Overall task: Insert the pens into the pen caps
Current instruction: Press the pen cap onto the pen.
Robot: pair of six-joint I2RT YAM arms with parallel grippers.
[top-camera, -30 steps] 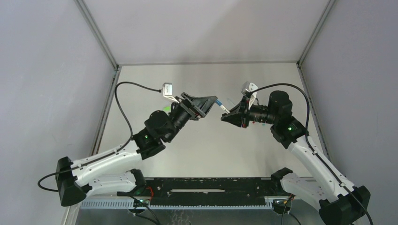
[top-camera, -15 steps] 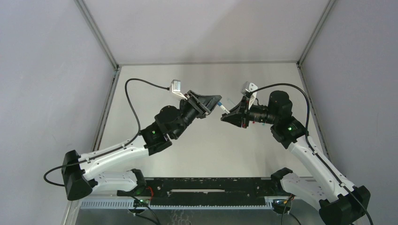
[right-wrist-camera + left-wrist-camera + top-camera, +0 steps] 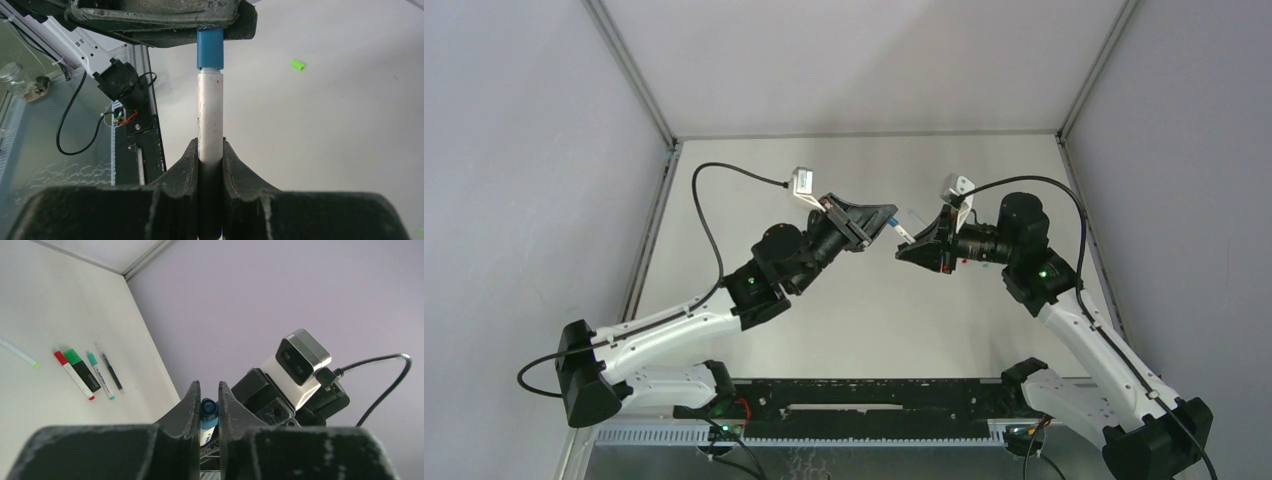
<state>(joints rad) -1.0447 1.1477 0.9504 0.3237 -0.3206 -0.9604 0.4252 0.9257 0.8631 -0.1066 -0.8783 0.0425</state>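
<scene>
Lying near wall (image 3: 240,300), four pens (image 3: 86,372) show clearly only from left wrist.

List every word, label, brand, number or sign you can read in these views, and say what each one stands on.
No text can be read in any view.
teal-capped pen: dark marks on its white barrel, too small to read.
white pen and the blue cap at its tip: no print shows.
wrist camera housing: no label visible.
</scene>
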